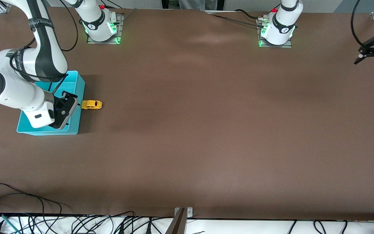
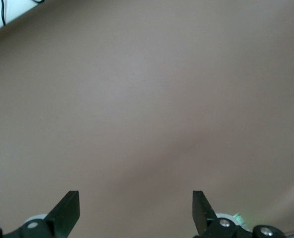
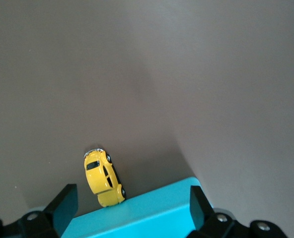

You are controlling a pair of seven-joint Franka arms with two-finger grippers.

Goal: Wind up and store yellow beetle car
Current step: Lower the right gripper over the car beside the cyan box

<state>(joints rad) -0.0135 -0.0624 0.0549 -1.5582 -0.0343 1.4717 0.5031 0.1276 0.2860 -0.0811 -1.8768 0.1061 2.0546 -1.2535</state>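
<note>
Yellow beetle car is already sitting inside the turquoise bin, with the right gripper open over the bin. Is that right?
Not quite. The yellow beetle car is not in the turquoise bin; it stands on the table just outside the bin's wall, on the side toward the left arm's end, as the front view shows. The rest holds: the right gripper is open over the bin.

right gripper [image 3: 129, 208] jaws wide apart over turquoise bin [image 3: 147, 218] wall; yellow beetle car [image 3: 103, 177] on table [image 3: 211, 89], just beside bin wall
</note>
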